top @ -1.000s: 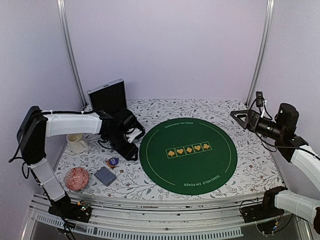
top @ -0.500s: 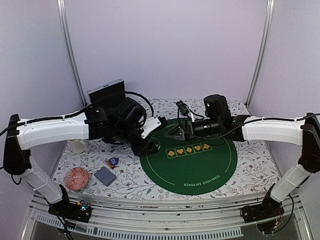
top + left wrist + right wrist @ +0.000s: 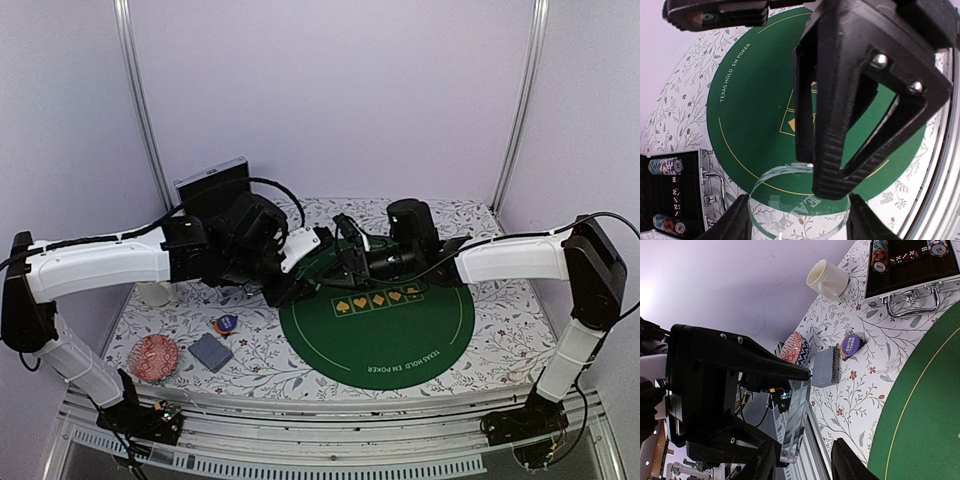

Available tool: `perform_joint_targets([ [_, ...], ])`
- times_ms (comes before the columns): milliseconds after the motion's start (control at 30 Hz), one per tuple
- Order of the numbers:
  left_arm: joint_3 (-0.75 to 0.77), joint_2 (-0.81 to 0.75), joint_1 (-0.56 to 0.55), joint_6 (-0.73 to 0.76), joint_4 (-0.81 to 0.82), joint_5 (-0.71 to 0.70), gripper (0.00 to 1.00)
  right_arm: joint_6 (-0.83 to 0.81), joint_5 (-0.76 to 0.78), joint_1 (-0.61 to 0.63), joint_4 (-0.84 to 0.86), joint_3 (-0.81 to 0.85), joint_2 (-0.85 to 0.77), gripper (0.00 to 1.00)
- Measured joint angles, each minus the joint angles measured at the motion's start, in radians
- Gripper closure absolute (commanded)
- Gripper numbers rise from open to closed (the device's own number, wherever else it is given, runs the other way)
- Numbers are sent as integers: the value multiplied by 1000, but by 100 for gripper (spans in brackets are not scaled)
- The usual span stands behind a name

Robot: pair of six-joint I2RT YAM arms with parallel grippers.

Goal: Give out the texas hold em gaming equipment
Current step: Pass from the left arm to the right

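Clear disc (image 3: 785,200), clamped in the left gripper (image 3: 799,225) over the green mat (image 3: 755,110), seems offered for handover; right gripper (image 3: 802,460) straddles it, grip unclear.

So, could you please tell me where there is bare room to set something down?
Free: green mat, near half; floral cloth right of it. Crowded: left strip (case, mug, red bowl, card deck, button) and the mat's far-left edge, where left gripper, holding a clear disc, meets right gripper.
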Motion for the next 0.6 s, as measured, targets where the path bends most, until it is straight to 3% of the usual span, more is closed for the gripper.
perform_joint_targets([
  [167,0,4,-2,14,1,-3,81,27,-20,0,24,26,29,94],
  [267,0,6,-3,26,1,-25,79,61,-23,0,29,32,34,98],
  [300,0,7,-5,30,3,-29,73,77,-23,0,29,32,35,98],
  [333,0,8,-6,32,4,-31,60,78,-23,0,28,32,35,99],
  [433,0,8,-6,32,4,-29,9,80,-21,-6,27,28,33,99],
  [467,0,8,-7,27,5,-27,3,81,-22,-11,29,21,29,99],
  [600,2,9,-9,-2,8,-12,2,55,-13,-63,7,-76,-37,99],
])
